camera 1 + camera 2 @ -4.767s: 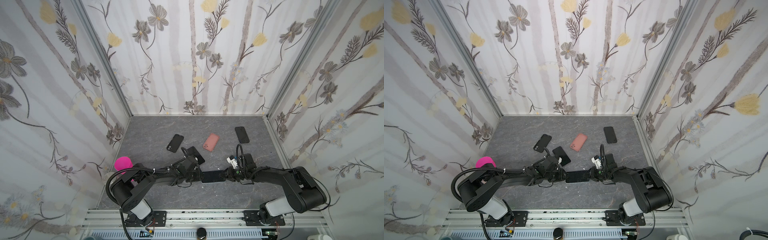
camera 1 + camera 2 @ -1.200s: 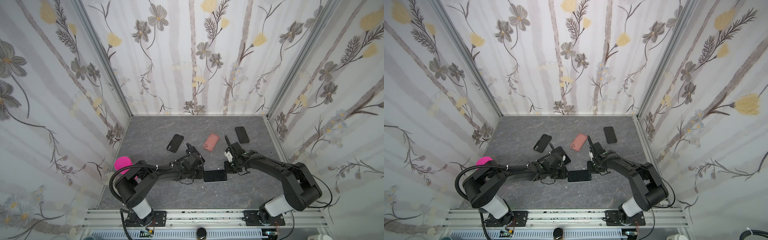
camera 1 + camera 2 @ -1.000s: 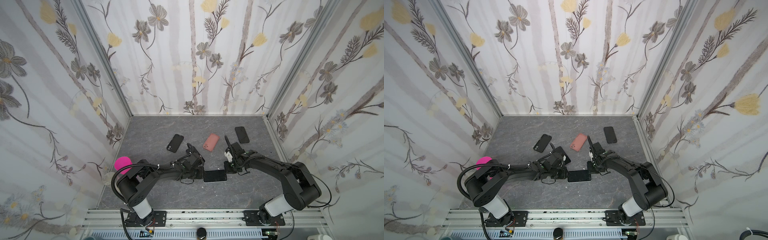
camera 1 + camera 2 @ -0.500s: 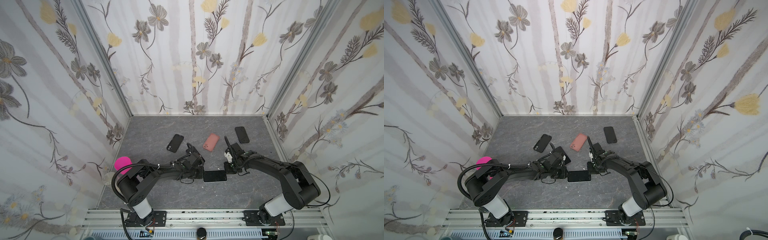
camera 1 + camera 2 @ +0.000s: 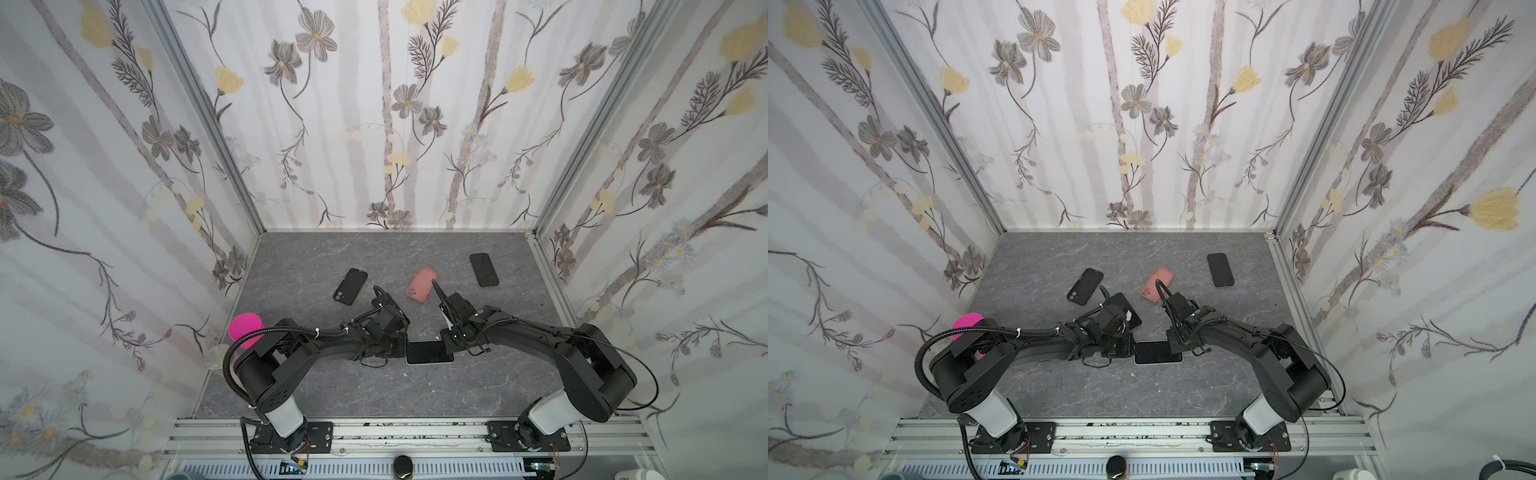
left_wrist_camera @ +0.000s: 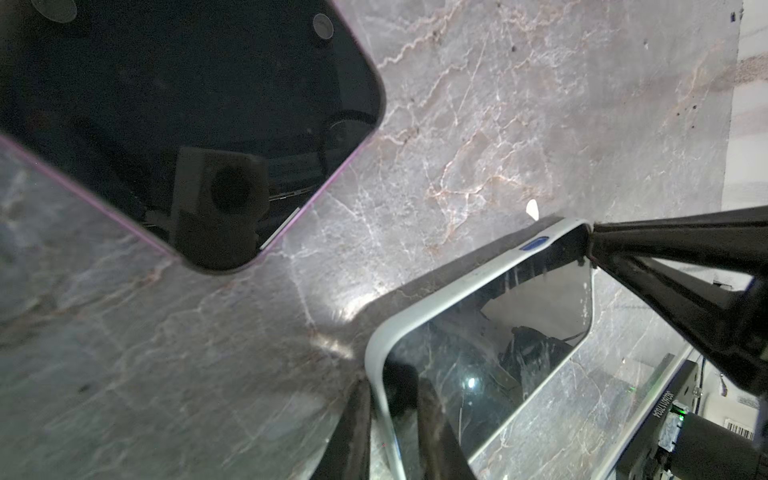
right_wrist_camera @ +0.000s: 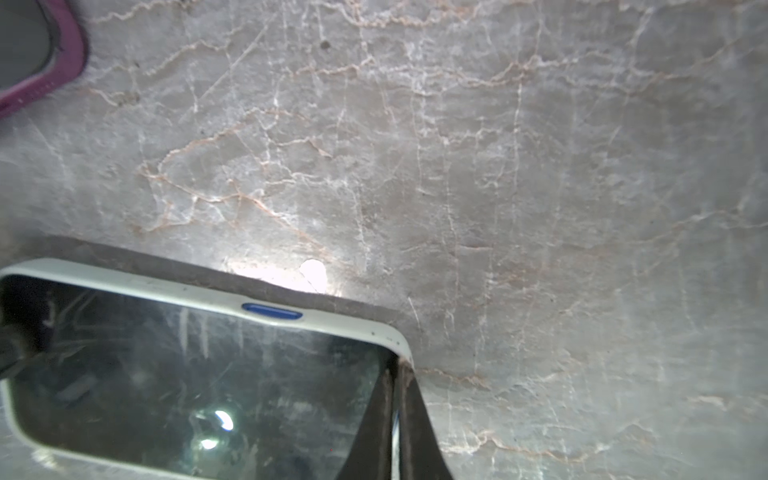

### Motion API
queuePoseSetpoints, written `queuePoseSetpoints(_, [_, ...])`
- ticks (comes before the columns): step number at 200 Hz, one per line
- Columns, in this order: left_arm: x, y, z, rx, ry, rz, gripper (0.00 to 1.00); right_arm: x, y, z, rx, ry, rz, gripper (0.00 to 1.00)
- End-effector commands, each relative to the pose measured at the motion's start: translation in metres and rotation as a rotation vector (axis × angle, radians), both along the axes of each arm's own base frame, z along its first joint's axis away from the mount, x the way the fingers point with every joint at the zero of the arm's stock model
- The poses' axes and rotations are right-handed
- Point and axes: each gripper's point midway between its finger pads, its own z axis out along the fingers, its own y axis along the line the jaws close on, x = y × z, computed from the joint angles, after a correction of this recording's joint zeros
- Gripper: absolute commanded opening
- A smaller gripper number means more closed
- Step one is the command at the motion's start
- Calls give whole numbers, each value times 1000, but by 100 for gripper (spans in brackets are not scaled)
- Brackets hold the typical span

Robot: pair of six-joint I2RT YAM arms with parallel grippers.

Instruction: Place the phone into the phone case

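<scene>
In both top views the dark-screen phone (image 5: 429, 352) lies on the grey marble-pattern desk (image 5: 374, 395), abt 6 o'clock from desk centre, inside the rim of the white soft-rim phone case (image 6: 457, 286). Left hand (image 5: 404, 351) is at its 9 o'clock end, clamped on the case rim: one finger on the glass, one outside. Right hand (image 7: 397, 376) is clenched and empty, tips pressing the case corner at abt 1 o'clock. A pink rectangular case (image 5: 422, 284) lies apart at 12 o'clock.

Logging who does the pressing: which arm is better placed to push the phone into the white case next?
Right, likely. The right gripper is shut with its tip at a corner of the phone, beside the white case rim. The left gripper is clamped over the case's opposite end, steadying it.
</scene>
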Motion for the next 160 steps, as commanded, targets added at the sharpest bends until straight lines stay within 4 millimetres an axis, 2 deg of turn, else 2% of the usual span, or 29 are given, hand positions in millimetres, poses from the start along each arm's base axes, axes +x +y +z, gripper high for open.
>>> queuePoseSetpoints(1, [-1, -2, 3, -15, -1, -6, 20, -32, -23, -22, -151, 109, -6, 9])
queuePoseSetpoints(23, [1, -3, 9, -29, -16, -6, 20, -27, -22, -14, -197, 56, 16, 10])
queuePoseSetpoints(55, [8, -5, 28, -66, -54, 1, 20, -13, -2, 7, -157, -18, 67, 12])
queuePoseSetpoints(57, [8, -5, 30, -69, -57, 2, 20, -10, 3, 17, -127, -46, 71, 12])
queuePoseSetpoints(86, [17, -5, 53, -109, -116, 10, 20, 7, 31, 60, 22, -170, 122, 15])
queuePoseSetpoints(102, [23, -2, 66, -123, -154, 21, 20, 17, 46, 90, 111, -259, 154, 15])
queuePoseSetpoints(160, [48, 25, 119, -117, -370, 52, 22, 37, 73, 184, 321, -551, 244, 13])
